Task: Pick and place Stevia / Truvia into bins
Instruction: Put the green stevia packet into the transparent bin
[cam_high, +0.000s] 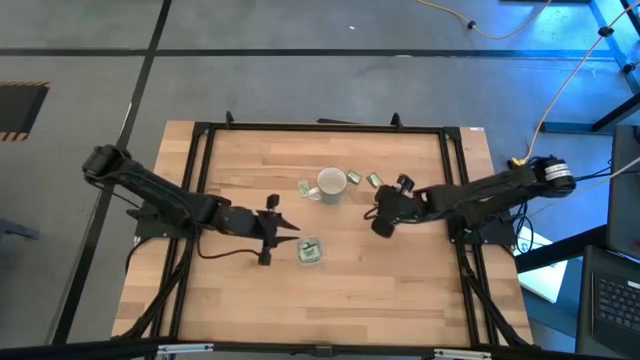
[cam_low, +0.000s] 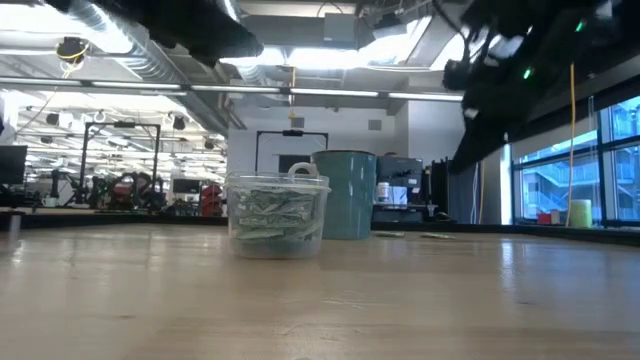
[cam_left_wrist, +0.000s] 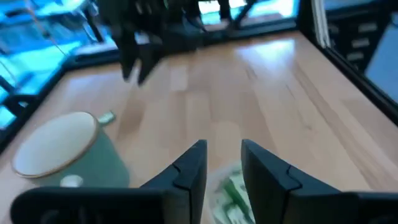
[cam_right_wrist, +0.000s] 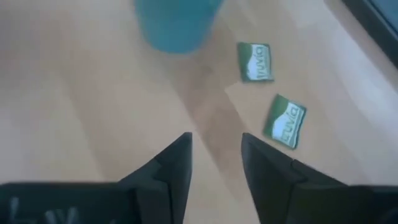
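Sachets fill the clear cup (cam_high: 309, 251) near the middle of the wooden table (cam_high: 400, 290); low view shows them heaped inside it. Left pincer (cam_high: 284, 228) hangs just beside the cup, fingers (cam_left_wrist: 189, 171) spread and empty, green sachets (cam_left_wrist: 231, 193) blurred beneath them. Right pincer (cam_high: 379, 222) hovers near the mug (cam_high: 331, 186), its fingers (cam_right_wrist: 173, 163) apart, holding nothing. Two loose sachets (cam_right_wrist: 255, 61) (cam_right_wrist: 285, 121) lie on the table ahead of it, beside the mug. Another sachet (cam_high: 304, 187) lies on the mug's far side.
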